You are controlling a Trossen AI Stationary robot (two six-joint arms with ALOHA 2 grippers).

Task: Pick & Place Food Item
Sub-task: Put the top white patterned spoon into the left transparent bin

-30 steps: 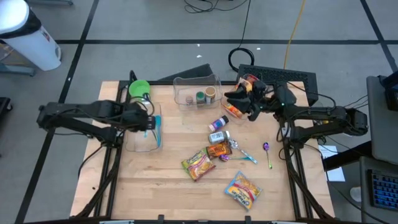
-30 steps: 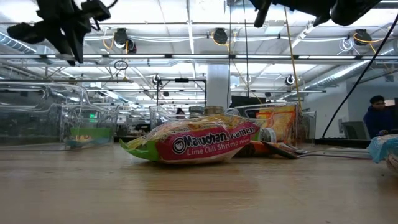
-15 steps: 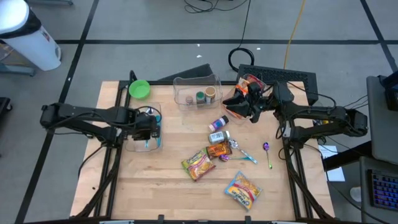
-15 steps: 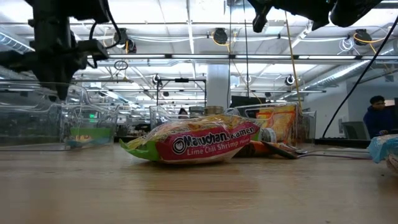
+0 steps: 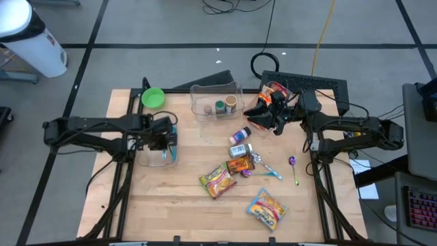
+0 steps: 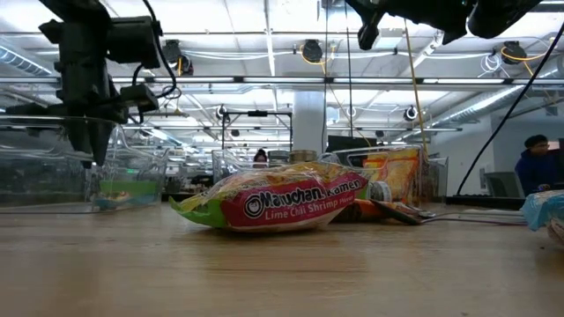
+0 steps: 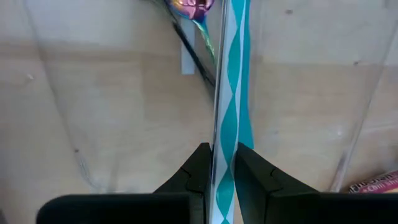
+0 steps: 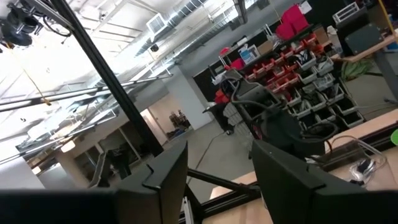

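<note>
My left claw [image 7: 224, 171], now lowered over the clear plastic tub [image 5: 156, 158] at frame left, pinches the teal-and-white striped stick [image 7: 229, 93] inside it; release looks near. Right claw [image 8: 217, 180] waits, half-open, empty.

Wooden table [image 5: 171, 205] bears ramen packet [image 5: 217, 179], clear bins [image 5: 216, 100].

Teal-white striped stick [image 7: 229, 99] upright in jaws
</note>
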